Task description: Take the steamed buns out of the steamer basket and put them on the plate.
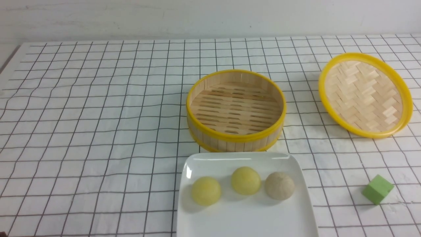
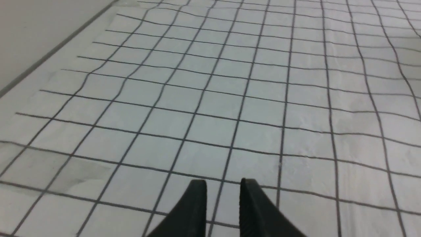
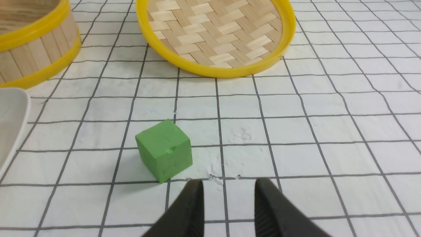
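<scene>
Lab-style tabletop: grid-lined cloth [image 1: 98,115], bare white wall [image 1: 197,16].

Bright, even light is cast throughout. Soft shadows are thrown leftward beside the steamed buns [image 1: 245,184]; glare is seen on the plate [image 1: 188,171] rim. The left wrist view is slightly blurred.

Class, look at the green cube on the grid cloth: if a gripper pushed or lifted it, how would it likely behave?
The green cube rests on a flat face, so it would probably slide rather than roll. Its matte, slightly dented surface hints at a soft, light material that grips well, though that is uncertain. Flat parallel sides should suit the right gripper.
</scene>
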Robot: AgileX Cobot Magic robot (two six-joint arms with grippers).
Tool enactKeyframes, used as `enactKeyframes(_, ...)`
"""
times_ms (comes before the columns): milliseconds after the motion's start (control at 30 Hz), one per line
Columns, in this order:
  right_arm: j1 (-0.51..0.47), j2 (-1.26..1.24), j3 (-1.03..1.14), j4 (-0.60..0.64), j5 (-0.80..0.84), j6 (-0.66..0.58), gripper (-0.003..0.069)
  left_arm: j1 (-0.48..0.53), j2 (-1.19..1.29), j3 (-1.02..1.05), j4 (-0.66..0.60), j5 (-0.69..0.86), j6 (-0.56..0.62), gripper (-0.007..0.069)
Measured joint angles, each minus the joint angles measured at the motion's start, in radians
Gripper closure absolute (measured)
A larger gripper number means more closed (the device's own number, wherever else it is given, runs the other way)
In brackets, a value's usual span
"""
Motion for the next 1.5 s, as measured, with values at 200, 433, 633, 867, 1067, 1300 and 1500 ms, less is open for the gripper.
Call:
enactKeyframes(200, 0.000, 0.000, 0.000, 0.000, 0.000, 0.000, 0.0416, 0.000, 0.000, -0.001, -0.117, -0.002, 0.182, 0.0442)
enactKeyframes(433, 0.000, 0.000, 0.000, 0.000, 0.000, 0.000, 0.0416, 0.000, 0.000, -0.003, -0.126, 0.006, 0.209, 0.0441)
enactKeyframes(633, 0.000, 0.000, 0.000, 0.000, 0.000, 0.000, 0.0416, 0.000, 0.000, -0.004, -0.136, 0.007, 0.220, 0.0437)
enactKeyframes(867, 0.000, 0.000, 0.000, 0.000, 0.000, 0.000, 0.0416, 0.000, 0.000, -0.004, -0.145, 0.007, 0.220, 0.0428)
enactKeyframes(1067, 0.000, 0.000, 0.000, 0.000, 0.000, 0.000, 0.0416, 0.000, 0.000, -0.004, -0.146, 0.007, 0.220, 0.0423)
enactKeyframes(1300, 0.000, 0.000, 0.000, 0.000, 0.000, 0.000, 0.0416, 0.000, 0.000, -0.004, -0.148, 0.007, 0.220, 0.0413)
enactKeyframes(1500, 0.000, 0.000, 0.000, 0.000, 0.000, 0.000, 0.0416, 0.000, 0.000, -0.004, -0.148, 0.007, 0.220, 0.0409)
